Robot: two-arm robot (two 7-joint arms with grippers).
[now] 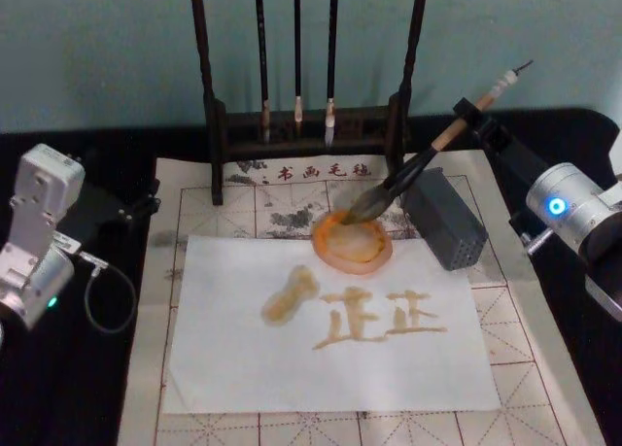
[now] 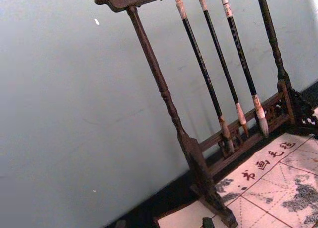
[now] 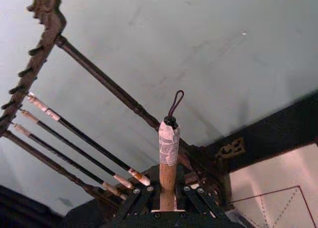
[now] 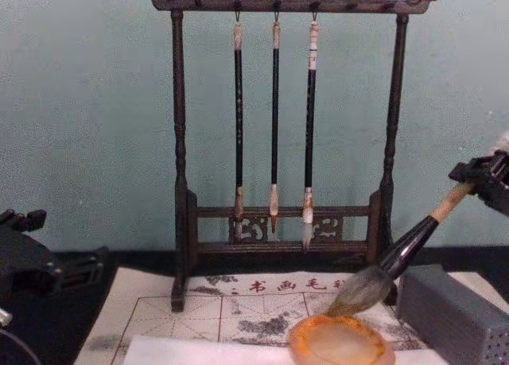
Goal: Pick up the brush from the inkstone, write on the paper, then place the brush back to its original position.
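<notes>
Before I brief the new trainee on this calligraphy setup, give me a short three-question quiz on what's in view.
1. True or false: the paper is blank.
2. Which pincer grips the large brush? A left, B right, C neither.
3. How many thin brushes hang on the wooden rack?
Key: 1 false, it carries written characters; 2 B, the right pincer; 3 three.

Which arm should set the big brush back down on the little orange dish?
Right: the right gripper holds the brush by its handle, bristles at the inkstone rim; the left gripper sits far off, beside the mat.
</notes>
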